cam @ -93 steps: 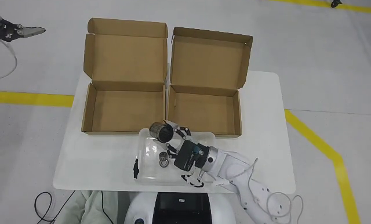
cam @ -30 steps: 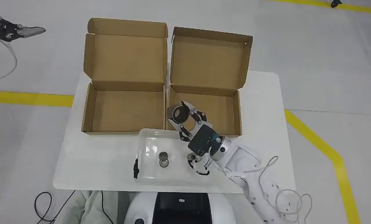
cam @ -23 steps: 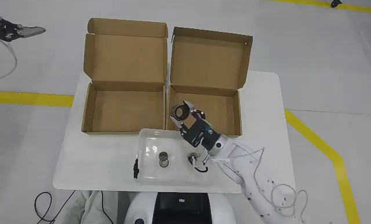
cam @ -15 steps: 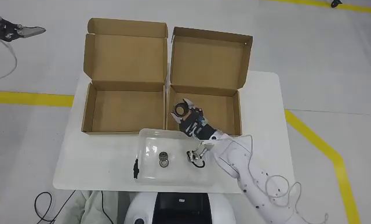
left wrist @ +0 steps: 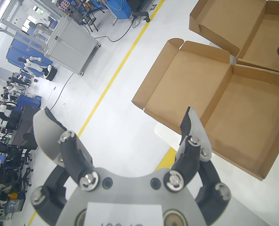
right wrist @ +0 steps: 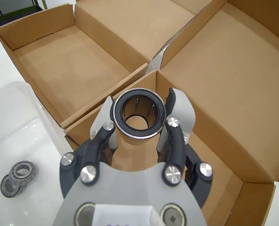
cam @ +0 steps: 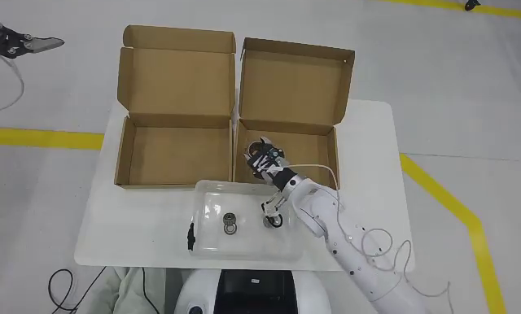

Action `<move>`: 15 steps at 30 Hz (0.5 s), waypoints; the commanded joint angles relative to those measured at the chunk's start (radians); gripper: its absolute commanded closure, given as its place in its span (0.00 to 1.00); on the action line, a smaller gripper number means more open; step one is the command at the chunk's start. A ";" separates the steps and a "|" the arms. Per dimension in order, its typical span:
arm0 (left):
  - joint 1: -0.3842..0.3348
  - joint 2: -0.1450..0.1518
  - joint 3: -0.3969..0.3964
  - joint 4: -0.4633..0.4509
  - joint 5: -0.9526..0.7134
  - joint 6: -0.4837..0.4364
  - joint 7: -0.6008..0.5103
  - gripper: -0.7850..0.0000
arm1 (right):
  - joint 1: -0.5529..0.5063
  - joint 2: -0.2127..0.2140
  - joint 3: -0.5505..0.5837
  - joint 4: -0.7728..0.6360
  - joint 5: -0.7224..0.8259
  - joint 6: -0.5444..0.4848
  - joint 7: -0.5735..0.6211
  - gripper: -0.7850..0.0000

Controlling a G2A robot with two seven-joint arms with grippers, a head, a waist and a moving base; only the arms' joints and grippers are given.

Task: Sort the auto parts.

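The sleeve (right wrist: 139,134) is clamped at its sides in our right tool (right wrist: 141,98), whose fingers are closed only as far as its round body allows. It hangs just past the tray's (right wrist: 10,109) far edge, over the near corner of one box (right wrist: 224,83).

Our worry is that corner. Released here, the sleeve could strike the low wall, roll, and end up in the other box (right wrist: 66,55) beside it or back in the tray. The smooth round body could also slip in the grip.

Our left tool (left wrist: 118,115) is spread wide and holds nothing, well away from the tray and off the table (cam: 366,151).

We count one sleeve, two rings (cam: 230,224) (cam: 272,217) lying together in the tray, two boxes and one tray.
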 commanded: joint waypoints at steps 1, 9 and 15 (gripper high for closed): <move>0.000 0.000 0.000 0.000 0.000 0.000 0.000 0.00 | 0.006 -0.004 -0.002 0.016 0.009 0.005 0.011 1.00; 0.000 0.000 0.000 0.000 0.000 0.000 0.000 0.00 | 0.030 -0.018 -0.008 0.075 0.045 0.014 0.037 1.00; 0.000 0.000 0.000 0.000 0.000 0.000 0.000 0.00 | 0.053 -0.028 -0.013 0.122 0.069 0.008 0.049 1.00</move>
